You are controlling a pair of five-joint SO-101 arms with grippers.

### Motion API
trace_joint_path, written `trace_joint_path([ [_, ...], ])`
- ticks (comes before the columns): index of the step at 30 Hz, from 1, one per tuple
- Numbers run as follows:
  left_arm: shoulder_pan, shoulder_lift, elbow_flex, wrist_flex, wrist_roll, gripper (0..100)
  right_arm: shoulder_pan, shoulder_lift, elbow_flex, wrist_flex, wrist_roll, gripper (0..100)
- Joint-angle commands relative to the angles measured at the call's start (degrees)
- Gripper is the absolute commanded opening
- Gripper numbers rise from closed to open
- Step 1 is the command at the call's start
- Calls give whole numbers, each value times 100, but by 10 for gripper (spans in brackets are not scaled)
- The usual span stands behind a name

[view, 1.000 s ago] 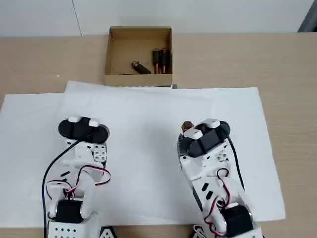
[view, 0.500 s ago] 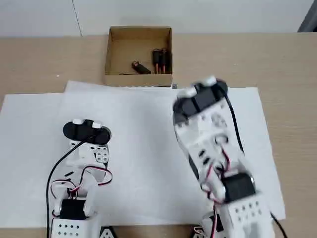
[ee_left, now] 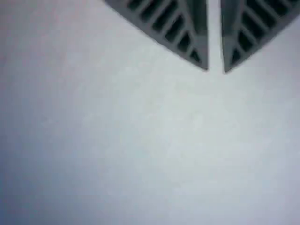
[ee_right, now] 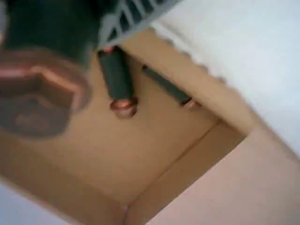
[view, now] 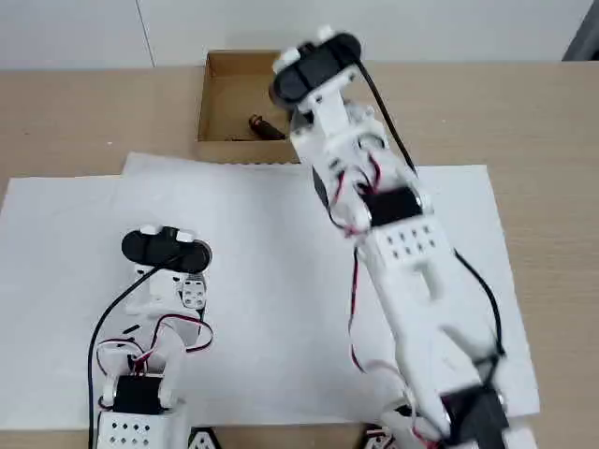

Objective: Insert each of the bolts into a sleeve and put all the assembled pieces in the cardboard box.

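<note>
The right pincer [ee_right: 93,30] grips a bolt-and-sleeve piece [ee_right: 40,93] above the cardboard box [view: 225,98], where other assembled pieces [ee_right: 117,77] lie. The left pincer [ee_left: 214,63], narrow with its jaws nearly together, hangs over white paper [ee_left: 140,150].

The left arm [view: 154,318] sits folded low, with the left gripper [ee_left: 214,63] pointing straight down, jaws almost together. The right arm [view: 402,253] is stretched far forward, and the right gripper [view: 314,73] is clamped on a bolt [ee_right: 40,93].

In the high view, right arm [view: 374,201] over the cardboard box [view: 217,105], covering its right side, bolt [ee_right: 40,96] head blurred close to the right wrist lens, cut by the edge, left gripper [ee_left: 215,68] with fingers [ee_left: 178,28] cropped by the frame
</note>
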Motion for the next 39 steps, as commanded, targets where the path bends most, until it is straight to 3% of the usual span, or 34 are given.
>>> trace_joint_path([
  [1, -9, -62, -31, 18, -35, 6, 66, 769, -1213, -251, 185, 3],
  [15, -18, -62, -31, 26, -9, 6, 66, 3996, -4053, -277, 879, 3],
  [22, -18, -62, -31, 26, -9, 6, 57, 5279, -4818, -831, 1767, 8],
  [34, -18, -62, -31, 26, -9, 6, 127, 5771, -4914, -822, 1837, 14],
  [39, -18, -62, -31, 26, -9, 6, 136, 5771, -4914, -813, 1837, 148],
])
